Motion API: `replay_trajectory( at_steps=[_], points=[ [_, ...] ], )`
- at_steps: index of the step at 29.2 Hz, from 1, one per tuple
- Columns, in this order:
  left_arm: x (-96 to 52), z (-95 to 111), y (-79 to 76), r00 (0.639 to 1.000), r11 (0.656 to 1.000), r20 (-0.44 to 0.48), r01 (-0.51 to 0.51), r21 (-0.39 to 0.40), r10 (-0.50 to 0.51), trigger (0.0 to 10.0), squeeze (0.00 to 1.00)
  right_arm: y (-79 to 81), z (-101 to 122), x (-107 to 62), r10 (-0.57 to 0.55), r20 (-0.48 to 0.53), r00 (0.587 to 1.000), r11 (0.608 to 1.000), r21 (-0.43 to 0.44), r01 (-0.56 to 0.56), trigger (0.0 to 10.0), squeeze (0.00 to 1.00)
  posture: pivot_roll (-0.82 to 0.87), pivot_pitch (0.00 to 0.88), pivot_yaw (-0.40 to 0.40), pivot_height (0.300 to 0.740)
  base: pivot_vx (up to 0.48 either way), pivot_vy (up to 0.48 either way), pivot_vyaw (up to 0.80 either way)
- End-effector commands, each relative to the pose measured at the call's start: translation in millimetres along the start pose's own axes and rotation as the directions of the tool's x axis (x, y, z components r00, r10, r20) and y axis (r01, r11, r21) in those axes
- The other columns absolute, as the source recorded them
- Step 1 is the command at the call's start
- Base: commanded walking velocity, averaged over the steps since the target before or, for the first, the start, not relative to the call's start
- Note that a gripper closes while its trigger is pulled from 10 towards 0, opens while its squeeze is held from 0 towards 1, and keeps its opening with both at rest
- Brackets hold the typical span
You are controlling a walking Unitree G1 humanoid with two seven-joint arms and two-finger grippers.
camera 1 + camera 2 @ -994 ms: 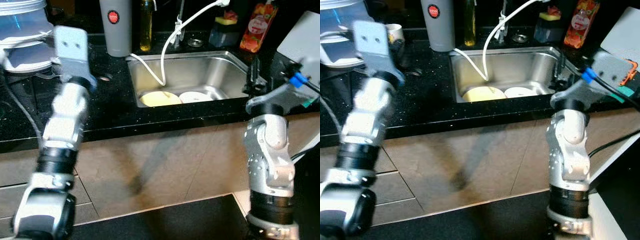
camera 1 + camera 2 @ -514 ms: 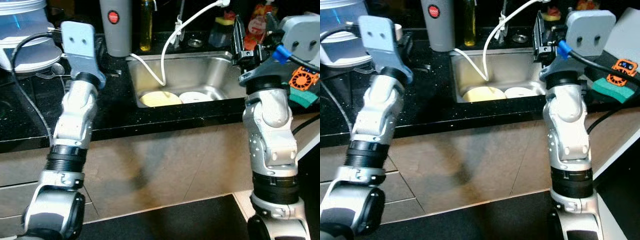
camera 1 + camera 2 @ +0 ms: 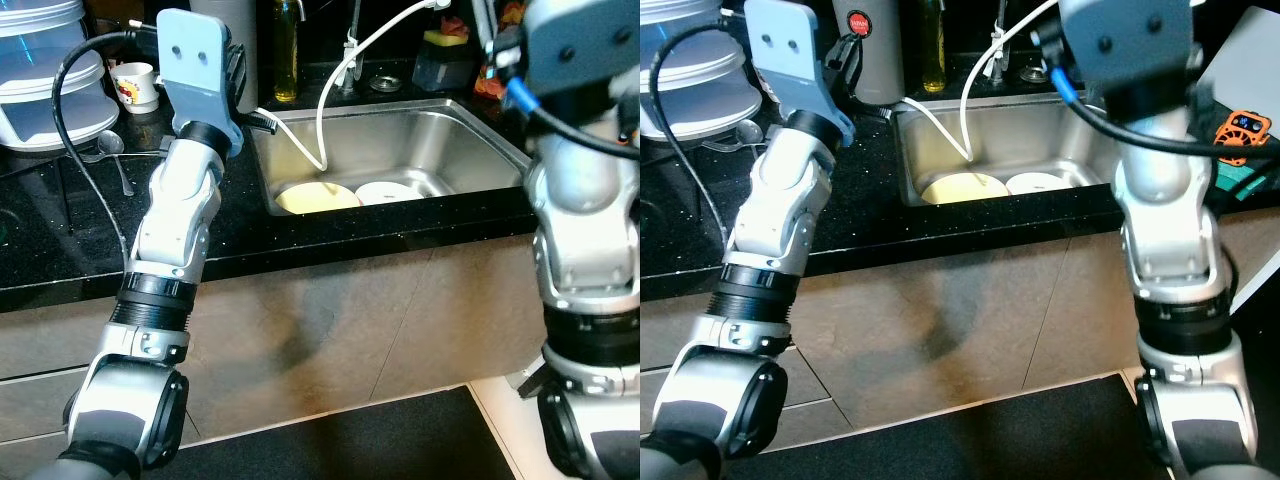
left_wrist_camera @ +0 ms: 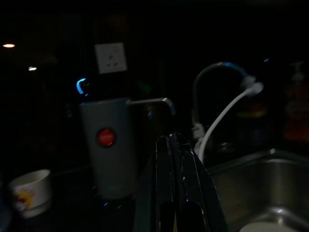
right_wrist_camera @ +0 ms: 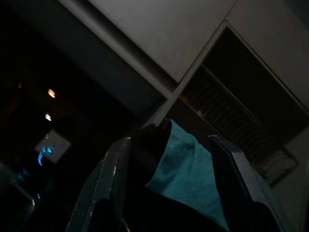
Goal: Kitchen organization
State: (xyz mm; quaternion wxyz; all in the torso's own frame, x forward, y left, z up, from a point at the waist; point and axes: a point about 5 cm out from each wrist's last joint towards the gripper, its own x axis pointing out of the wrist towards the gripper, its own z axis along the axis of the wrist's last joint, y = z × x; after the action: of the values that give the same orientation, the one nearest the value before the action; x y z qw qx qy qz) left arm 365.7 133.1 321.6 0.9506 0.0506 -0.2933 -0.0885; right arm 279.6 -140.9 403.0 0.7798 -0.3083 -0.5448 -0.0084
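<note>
Black stone counter (image 3: 60, 240) with a steel sink (image 3: 470, 135) set in it, tiled cabinet front below. Two plates in the sink basin: yellow plate (image 3: 310, 197) beside white plate (image 3: 385, 192), touching or just overlapping. White hose (image 3: 335, 75) runs from the tap down into the basin. Grey canister (image 3: 868, 45) with a red dot stands on the counter behind the sink's left corner; oil bottle (image 3: 932, 45) next to it. Small printed cup (image 3: 135, 85) and a spoon (image 3: 115, 155) further left, stacked white containers (image 3: 40, 70) at the far left. Left gripper (image 4: 181, 193) is raised over the counter near the canister, fingers pressed together, nothing between them. Right gripper (image 5: 166, 183) is lifted high and aimed up at the wall cabinets, fingers spread, teal cloth (image 5: 188, 174) lying between them.
</note>
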Motion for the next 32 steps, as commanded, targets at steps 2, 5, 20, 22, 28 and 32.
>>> replay_trajectory(
  at_steps=[2, 5, 20, 22, 28, 32],
  points=[
    [-5.9, -10.0, 12.5, 0.998, 0.999, -0.047, -0.034, 0.024, 0.036, 10.0, 0.0, 14.4, 5.7, 4.8, 0.182, 0.066, 0.981, 0.967, -0.194, -0.166, 10.0, 0.0, -0.02, 0.016, 0.034, 0.74, 0.0, 0.0, 0.0],
    [-6.7, -14.1, 14.1, 0.997, 0.999, -0.066, -0.028, 0.033, 0.03, 10.0, 0.0, 16.6, 23.9, 22.8, 0.297, 0.169, 0.94, 0.913, -0.338, -0.227, 10.0, 0.0, -0.03, 0.037, 0.054, 0.74, 0.0, 0.0, 0.0],
    [-4.2, -9.3, 21.2, 0.997, 0.998, -0.068, -0.026, 0.063, 0.03, 10.0, 0.0, 9.0, 64.8, 74.8, 0.478, 0.305, 0.823, 0.741, -0.643, -0.192, 10.0, 0.0, 0.0, 0.125, 0.064, 0.74, 0.0, 0.0, 0.0],
    [-2.7, -9.5, 20.2, 0.997, 0.998, -0.067, -0.024, 0.063, 0.028, 10.0, 0.0, 9.2, 64.8, 79.9, 0.509, 0.296, 0.809, 0.722, -0.657, -0.214, 10.0, 0.0, 0.0, 0.125, 0.061, 0.74, 0.0, 0.0, 0.0],
    [-1.2, -9.9, 16.2, 0.998, 0.998, -0.063, -0.015, 0.061, 0.019, 10.0, 0.0, 14.5, 68.2, 86.9, 0.537, 0.315, 0.782, 0.75, -0.603, -0.272, 10.0, 0.0, -0.01, 0.097, 0.056, 0.74, 0.0, 0.0, 0.0],
    [0.2, -10.8, 16.4, 0.998, 0.998, -0.066, -0.018, 0.063, 0.022, 10.0, 0.0, 20.9, 72.1, 88.0, 0.563, 0.327, 0.76, 0.737, -0.615, -0.282, 10.0, 0.0, 0.0, 0.091, 0.053, 0.74, 0.0, 0.0, 0.0]
  ],
)
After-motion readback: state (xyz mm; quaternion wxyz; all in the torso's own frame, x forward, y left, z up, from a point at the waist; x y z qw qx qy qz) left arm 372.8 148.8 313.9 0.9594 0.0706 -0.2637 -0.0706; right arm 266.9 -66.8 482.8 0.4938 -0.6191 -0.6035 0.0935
